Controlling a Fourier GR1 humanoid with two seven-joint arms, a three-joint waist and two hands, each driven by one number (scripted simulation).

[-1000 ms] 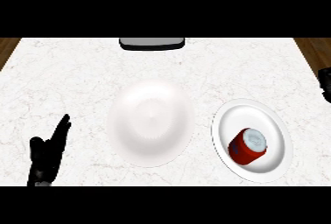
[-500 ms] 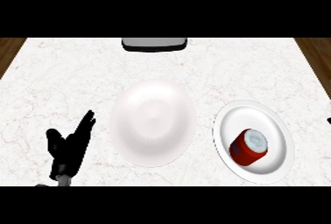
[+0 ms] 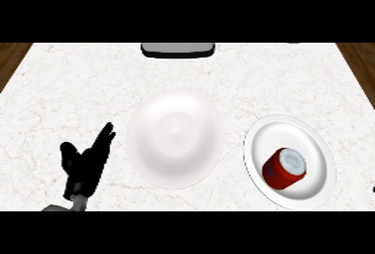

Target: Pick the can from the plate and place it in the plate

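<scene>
The red cylindrical can (image 3: 284, 169) with a pale silver top is lying on the white round plate (image 3: 265, 133) at the right side of the counter, in the lower half of that plate. It is tilting, with its pale end pointing toward the view's upper right. Nothing is touching it.

A second, larger white round plate (image 3: 176, 140) is sitting at the middle of the white marbled counter (image 3: 81, 84), just beside the can's plate but apart from it, and is carrying nothing.

The black left hand (image 3: 83, 161) is showing at the lower left, well apart from the can and just left of the larger plate. Its fingers (image 3: 104, 139) are standing straight and close together, pointing up the view, with the thumb spreading out to the left; it is holding nothing.

Of the right hand (image 3: 373, 189) only a dark sliver is showing at the right edge, too little to tell how it is standing.

A dark grey rectangular object (image 3: 178, 49) is lying at the counter's far edge.
</scene>
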